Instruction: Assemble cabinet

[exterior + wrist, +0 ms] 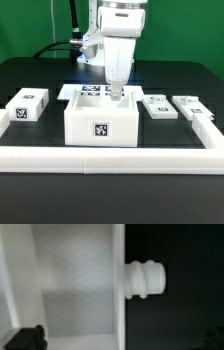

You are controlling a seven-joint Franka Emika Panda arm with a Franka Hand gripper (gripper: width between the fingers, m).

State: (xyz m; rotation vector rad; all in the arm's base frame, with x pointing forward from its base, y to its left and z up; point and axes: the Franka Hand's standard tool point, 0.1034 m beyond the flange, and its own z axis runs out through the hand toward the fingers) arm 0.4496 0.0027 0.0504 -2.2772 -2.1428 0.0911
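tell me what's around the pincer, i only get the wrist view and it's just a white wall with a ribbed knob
Observer: The pincer hangs open at the open top of the cabinet box, toward its rear.
Operator: any loose parts close by
Observer: At the exterior view's right of the box lie a tagged panel and, farther out, a second panel, both apart from the box.
Operator: and the other side
Observer: One tagged block lies at the exterior view's left, also clear of the box.
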